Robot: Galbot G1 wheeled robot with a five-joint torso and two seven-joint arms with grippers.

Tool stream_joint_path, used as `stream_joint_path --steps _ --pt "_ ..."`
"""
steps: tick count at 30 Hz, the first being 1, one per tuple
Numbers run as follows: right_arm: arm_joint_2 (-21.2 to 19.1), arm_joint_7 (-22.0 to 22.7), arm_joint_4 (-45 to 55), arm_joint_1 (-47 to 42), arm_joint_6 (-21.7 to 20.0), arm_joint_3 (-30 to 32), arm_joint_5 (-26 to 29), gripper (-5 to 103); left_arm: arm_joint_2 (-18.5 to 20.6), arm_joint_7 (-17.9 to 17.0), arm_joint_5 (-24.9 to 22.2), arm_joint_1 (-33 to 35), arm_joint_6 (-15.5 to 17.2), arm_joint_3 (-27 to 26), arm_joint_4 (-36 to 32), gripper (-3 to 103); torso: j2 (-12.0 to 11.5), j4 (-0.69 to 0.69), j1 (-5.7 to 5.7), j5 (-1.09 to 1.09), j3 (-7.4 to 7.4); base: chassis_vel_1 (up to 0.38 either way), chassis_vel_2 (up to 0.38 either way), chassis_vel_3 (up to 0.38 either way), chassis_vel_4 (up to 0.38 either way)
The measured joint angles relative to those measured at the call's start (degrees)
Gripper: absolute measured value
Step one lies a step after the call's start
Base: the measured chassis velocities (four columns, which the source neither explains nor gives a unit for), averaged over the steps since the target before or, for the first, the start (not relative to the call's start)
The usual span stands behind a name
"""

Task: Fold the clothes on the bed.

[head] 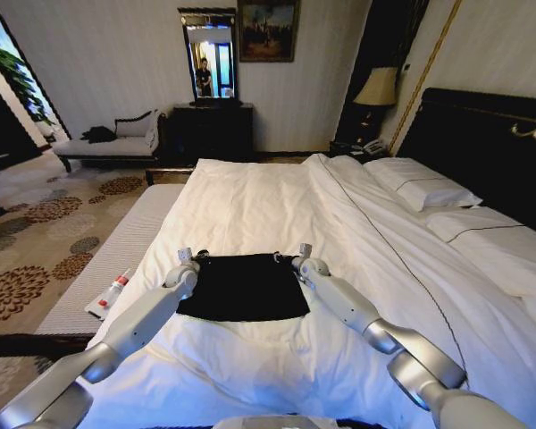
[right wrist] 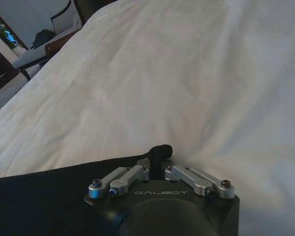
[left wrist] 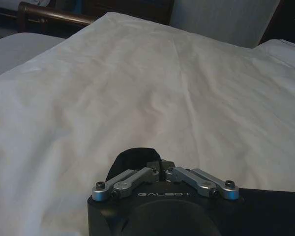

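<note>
The head view was dim and warm, lit mostly by a bedside lamp (head: 377, 88) at 1 o'clock and daylight from the room's left side. The white duvet (head: 277, 201) looked brightest at centre. Walls bowed at the edges from wide-angle distortion. Both wrist views were bluish, soft and grainy, with faint crease shadows.

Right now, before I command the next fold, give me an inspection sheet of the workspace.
Surface: bed with white duvet, mildly wrinkled.
Job's things: black T-shirt lies as a flat rectangle near the foot edge; lettering not visible.
Clutter: bottle on the bench beside the bed.
Grippers: left gripper shut on the T-shirt's far left corner; right gripper closing on the far right corner.
Cables: nothing seen.
Surroundings: pillows by the headboard, chaise longue, dresser with mirror, lamp.
</note>
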Motion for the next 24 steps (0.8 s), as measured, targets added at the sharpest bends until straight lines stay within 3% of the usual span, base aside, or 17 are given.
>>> stream_joint_path --steps 8,13,16,18,19,21,24 --pt "-1.58 0.88 2.92 -1.02 0.00 0.57 -0.13 3 0.12 0.00 0.40 0.53 -0.19 -1.18 -0.75 0 0.00 0.01 0.00 0.00 0.00 0.000 0.000 0.000 0.000" --pt "-6.94 0.53 9.73 -3.47 1.99 1.37 -5.04 3 1.05 1.09 1.42 2.33 -0.74 -4.23 -3.15 0 0.00 -0.02 0.00 0.01 0.00 0.000 0.000 0.000 0.000" --pt "-9.46 2.37 14.68 -4.25 2.54 2.57 -4.82 3 1.79 1.50 2.50 3.47 -1.05 -5.63 -5.18 0 0.00 -0.03 0.00 0.01 0.00 0.000 0.000 0.000 0.000" --pt "-11.91 7.43 21.37 -4.18 2.53 4.42 1.48 3 3.06 1.58 3.37 3.93 -1.47 -5.92 -9.51 0 0.01 0.01 -0.01 -0.01 -0.01 0.000 0.000 0.000 0.000" --pt "-11.91 7.43 21.37 -4.18 2.53 4.42 1.48 3 3.06 1.58 3.37 3.93 -1.47 -5.92 -9.51 0 0.01 0.01 -0.01 -0.01 -0.01 0.000 0.000 0.000 0.000" --pt "-13.72 11.95 26.42 -3.25 2.71 5.93 6.28 3 3.37 0.96 2.21 2.65 -1.77 -6.35 -13.11 0 0.01 0.01 -0.01 -0.01 -0.01 0.000 0.000 0.000 0.000" --pt "-15.80 15.67 31.93 -1.96 3.62 7.09 8.86 3 3.89 -0.21 0.52 0.62 -1.86 -7.53 -15.78 0 0.01 -0.04 0.00 -0.01 -0.01 0.000 0.000 0.000 0.000"
